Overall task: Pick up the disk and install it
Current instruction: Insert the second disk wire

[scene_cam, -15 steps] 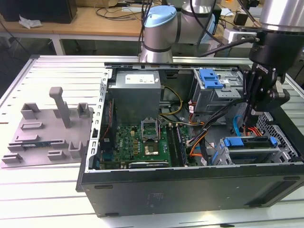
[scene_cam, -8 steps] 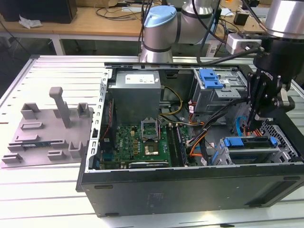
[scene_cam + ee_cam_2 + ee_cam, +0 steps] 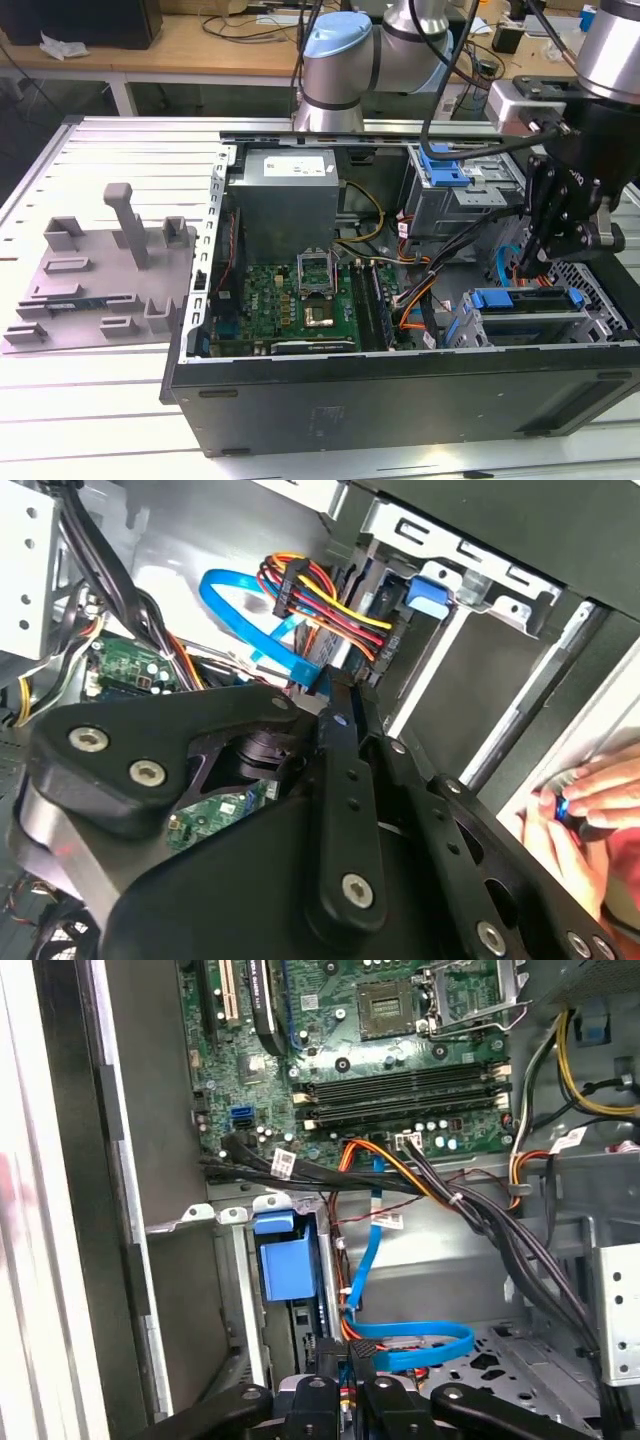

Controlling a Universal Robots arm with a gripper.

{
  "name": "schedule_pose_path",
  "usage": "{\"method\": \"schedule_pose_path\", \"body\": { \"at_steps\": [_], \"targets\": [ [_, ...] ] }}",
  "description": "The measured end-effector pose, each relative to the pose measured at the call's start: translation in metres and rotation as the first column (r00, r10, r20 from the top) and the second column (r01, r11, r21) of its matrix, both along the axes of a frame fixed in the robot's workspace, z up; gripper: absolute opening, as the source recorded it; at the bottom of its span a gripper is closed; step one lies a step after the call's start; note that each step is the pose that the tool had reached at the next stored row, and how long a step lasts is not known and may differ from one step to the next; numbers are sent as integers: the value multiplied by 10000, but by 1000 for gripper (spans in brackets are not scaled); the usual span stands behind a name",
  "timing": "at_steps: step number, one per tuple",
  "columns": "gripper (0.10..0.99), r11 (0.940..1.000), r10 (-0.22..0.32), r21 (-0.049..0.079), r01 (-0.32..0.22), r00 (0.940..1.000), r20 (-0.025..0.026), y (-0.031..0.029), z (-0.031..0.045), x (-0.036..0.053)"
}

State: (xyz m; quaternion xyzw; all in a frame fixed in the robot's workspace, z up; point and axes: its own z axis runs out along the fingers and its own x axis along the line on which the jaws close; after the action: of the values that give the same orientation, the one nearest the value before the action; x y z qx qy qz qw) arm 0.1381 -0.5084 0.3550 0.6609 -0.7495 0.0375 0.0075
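Near wall of case (image 3: 400, 385): the disk (image 3: 525, 318) lies flat in the bay at the exterior view's right, just behind that wall, blue bracket up; a hand (image 3: 585, 805) rests at the case edge in the second wrist view. Just above and beyond the disk, the gripper (image 3: 522, 264) hangs inside the case, jaws narrow, almost together, a cable held between them, tips close to the blue cable (image 3: 400, 1345). Judgement: plugging the cable into the disk looks like the step in hand, so push the plug in squarely, stay off other cables and the far motherboard (image 3: 300, 295).

Blue-bracketed disk (image 3: 528, 312) seated in bay.
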Motion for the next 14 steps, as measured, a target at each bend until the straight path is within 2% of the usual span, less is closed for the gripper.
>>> {"method": "schedule_pose_path", "body": {
  "at_steps": [2, 4, 11, 14],
  "targets": [
    [161, 9997, 54, 237, -54, 10000, 0, -26, -2, 0],
    [161, 9993, 97, 356, -97, 10000, 2, -58, -4, -1],
    [161, 9992, 129, 387, -129, 9999, -2, -75, -4, -1],
    [161, 9991, 172, 397, -172, 9999, -2, -114, -4, -2]
  ]
}}
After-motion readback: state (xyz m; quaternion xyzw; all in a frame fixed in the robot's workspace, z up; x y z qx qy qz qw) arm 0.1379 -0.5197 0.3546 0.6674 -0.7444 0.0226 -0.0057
